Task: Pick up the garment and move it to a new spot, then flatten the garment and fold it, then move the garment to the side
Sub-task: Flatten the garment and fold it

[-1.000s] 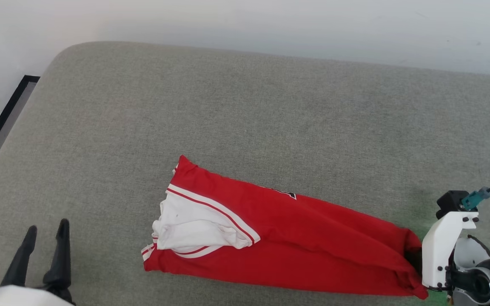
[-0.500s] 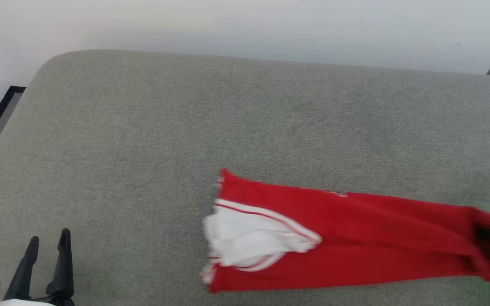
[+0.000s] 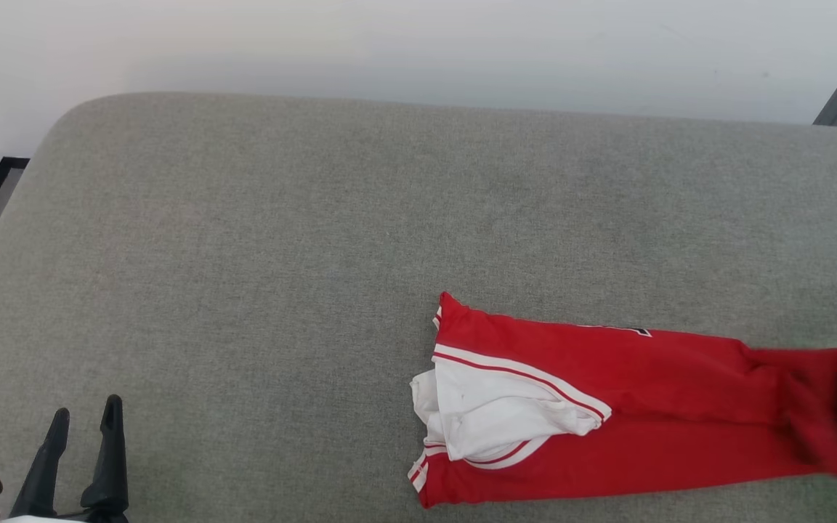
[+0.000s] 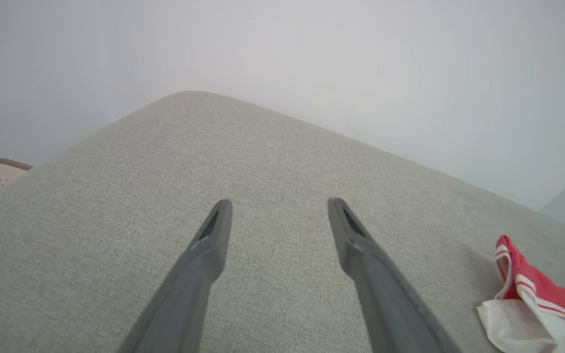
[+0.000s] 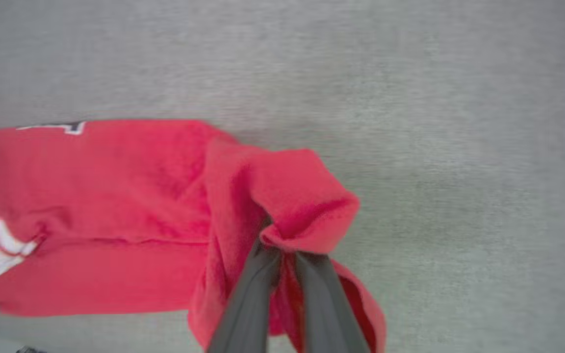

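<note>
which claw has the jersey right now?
The right claw, shut on the bunched red end of the garment. The left claw stands open over bare grey cushion, apart from the cloth.

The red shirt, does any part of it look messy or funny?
Yes. The garment is folded into a long strip on the grey cushion, but its right end is bunched up where the right gripper pinches it, and a white sleeve lies crumpled on top.
</note>
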Motion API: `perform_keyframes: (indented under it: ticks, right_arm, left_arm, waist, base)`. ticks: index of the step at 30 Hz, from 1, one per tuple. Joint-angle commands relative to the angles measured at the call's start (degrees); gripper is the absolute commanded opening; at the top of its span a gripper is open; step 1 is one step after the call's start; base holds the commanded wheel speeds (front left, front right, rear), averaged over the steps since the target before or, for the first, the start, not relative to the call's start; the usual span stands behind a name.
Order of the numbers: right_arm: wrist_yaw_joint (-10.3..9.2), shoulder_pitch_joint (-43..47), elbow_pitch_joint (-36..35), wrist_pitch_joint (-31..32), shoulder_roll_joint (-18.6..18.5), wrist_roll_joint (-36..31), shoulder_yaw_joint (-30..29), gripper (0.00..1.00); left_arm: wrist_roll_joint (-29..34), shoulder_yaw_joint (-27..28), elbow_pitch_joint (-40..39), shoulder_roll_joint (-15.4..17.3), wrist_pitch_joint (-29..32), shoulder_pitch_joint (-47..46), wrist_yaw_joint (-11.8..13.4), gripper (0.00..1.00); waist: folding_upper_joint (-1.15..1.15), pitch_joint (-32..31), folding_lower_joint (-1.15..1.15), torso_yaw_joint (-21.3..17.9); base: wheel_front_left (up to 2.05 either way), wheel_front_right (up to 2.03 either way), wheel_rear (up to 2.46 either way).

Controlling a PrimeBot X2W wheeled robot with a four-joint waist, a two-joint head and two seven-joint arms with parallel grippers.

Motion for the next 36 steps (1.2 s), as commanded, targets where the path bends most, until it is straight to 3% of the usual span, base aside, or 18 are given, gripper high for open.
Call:
perform_keyframes:
  ticks: [1,8,12,17,26,27,28,29,30,31,36]
  right_arm:
    - [-0.02,1.6,-2.2,0.9,1.1,0.9,0.9,0.0]
    - [-0.02,5.6,-19.1,5.5,6.5,2.3,7.4,0.0]
    - [-0.02,5.0,-23.8,6.8,10.1,1.3,13.0,0.0]
    - [-0.02,1.9,-22.5,5.4,13.4,0.9,19.5,0.0]
    - [-0.02,-5.1,-11.7,0.2,16.3,0.9,27.8,0.0]
    - [-0.02,-5.9,-10.8,-0.5,16.2,0.7,28.3,0.08]
    - [-0.02,-6.5,-9.7,-1.1,16.2,0.8,28.6,0.36]
    - [-0.02,-6.9,-9.0,-1.6,16.3,1.0,29.1,0.74]
    - [-0.02,-6.9,-9.0,-1.6,16.3,1.0,29.1,0.74]
    - [-0.02,-7.3,-8.4,-1.9,16.3,1.3,29.3,1.0]
    - [-0.02,-8.8,-9.1,-3.1,15.7,3.1,30.0,1.0]
  left_arm:
    - [0.8,0.2,-0.1,-0.1,-0.3,0.3,-0.2,1.0]
    - [0.2,0.1,-0.9,0.1,0.2,1.2,0.3,1.0]
    - [0.2,-0.7,-1.0,0.0,0.8,0.1,0.1,1.0]
    - [0.4,-2.1,-0.6,-0.5,1.5,-1.9,-0.5,1.0]
    - [0.5,-3.8,1.5,-1.7,1.4,-5.1,-1.7,1.0]
    - [0.5,-3.9,1.7,-1.9,1.3,-5.2,-1.8,1.0]
    - [0.6,-4.0,2.0,-1.9,1.3,-5.3,-1.9,1.0]
    - [0.6,-4.1,2.3,-2.0,1.3,-5.5,-2.0,1.0]
    - [0.6,-4.1,2.3,-2.0,1.3,-5.5,-2.0,1.0]
    - [0.6,-4.1,2.4,-2.0,1.3,-5.7,-2.1,1.0]
    - [0.3,-3.3,3.0,-1.7,0.8,-5.3,-2.1,1.0]
  waist:
    - [0.0,-0.2,0.0,0.0]
    - [0.0,-0.8,0.0,0.8]
    - [0.0,-0.8,0.0,2.0]
    - [0.0,-0.2,0.0,4.5]
    - [0.0,1.0,0.0,9.0]
    - [0.0,1.0,0.0,9.1]
    - [0.0,1.1,0.0,9.3]
    - [0.0,1.1,0.0,9.4]
    - [0.0,1.1,0.0,9.4]
    - [0.0,1.0,0.0,9.4]
    - [0.0,0.7,0.0,8.3]
  base:
    - [0.0,0.0,0.0]
    - [0.0,0.0,0.0]
    - [0.0,0.0,0.0]
    - [0.0,0.0,0.0]
    - [0.0,0.0,0.0]
    - [0.0,0.0,0.0]
    - [0.0,0.0,0.0]
    - [0.0,0.0,0.0]
    - [0.0,0.0,0.0]
    - [0.0,0.0,0.0]
    - [0.0,0.0,0.0]
